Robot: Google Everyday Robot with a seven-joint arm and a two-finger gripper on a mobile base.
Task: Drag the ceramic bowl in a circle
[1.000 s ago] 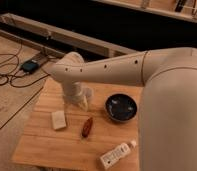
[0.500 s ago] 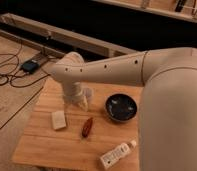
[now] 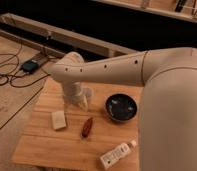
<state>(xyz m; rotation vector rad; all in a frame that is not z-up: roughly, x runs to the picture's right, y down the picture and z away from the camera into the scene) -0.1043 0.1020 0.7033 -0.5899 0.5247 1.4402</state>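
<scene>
The ceramic bowl [image 3: 121, 108] is round, shallow and dark navy-black. It sits on the wooden table [image 3: 47, 150], right of centre. My white arm reaches in from the right and bends down at the table's far left part. My gripper [image 3: 75, 102] hangs below the wrist there, well above the tabletop, well left of the bowl and not touching it. A pale cup-like shape [image 3: 85, 99] stands right beside the gripper, partly hidden by the arm.
A white block [image 3: 58, 120] lies at the left of the table. A reddish-brown oblong item [image 3: 87, 127] lies in the middle. A white bottle [image 3: 117, 155] lies near the front edge. Cables and a small device [image 3: 29, 65] lie on the floor at left.
</scene>
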